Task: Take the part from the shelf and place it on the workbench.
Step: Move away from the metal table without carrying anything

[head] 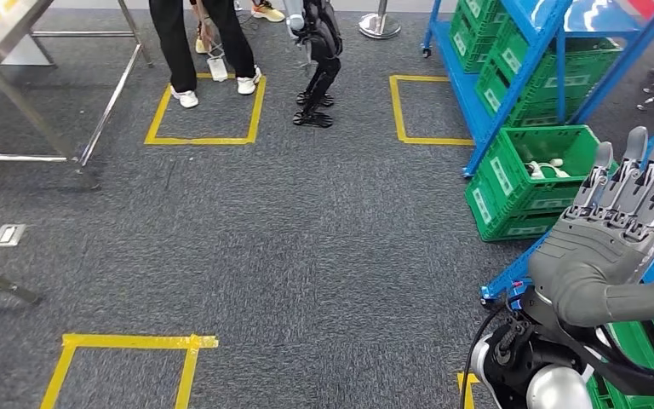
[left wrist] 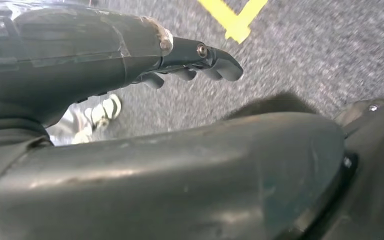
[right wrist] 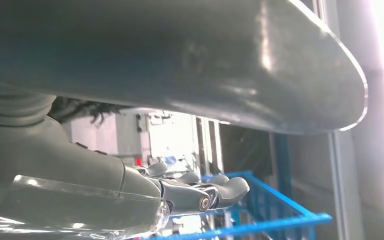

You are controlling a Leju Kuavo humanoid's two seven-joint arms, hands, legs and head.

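Observation:
White parts point(head: 547, 169) lie in an open green crate point(head: 511, 183) stacked on another crate on the floor beside the blue shelf point(head: 524, 81) at the right. My right hand point(head: 617, 221) is raised in front of the shelf, just right of that crate, fingers stretched out and apart, holding nothing. In the right wrist view the same hand point(right wrist: 200, 192) is bare, with blue shelf frame point(right wrist: 280, 220) behind it. My left hand point(left wrist: 195, 60) hangs over the grey carpet with loosely bent fingers and nothing in it. A metal-legged workbench point(head: 0, 38) stands at the far left.
A person in black trousers and white shoes point(head: 196, 43) stands in a yellow tape square point(head: 207, 136). A small black legged robot point(head: 319, 60) stands beside them. More green crates point(head: 524, 51) stand on the lower shelf levels. Further tape squares point(head: 123, 342) mark the carpet.

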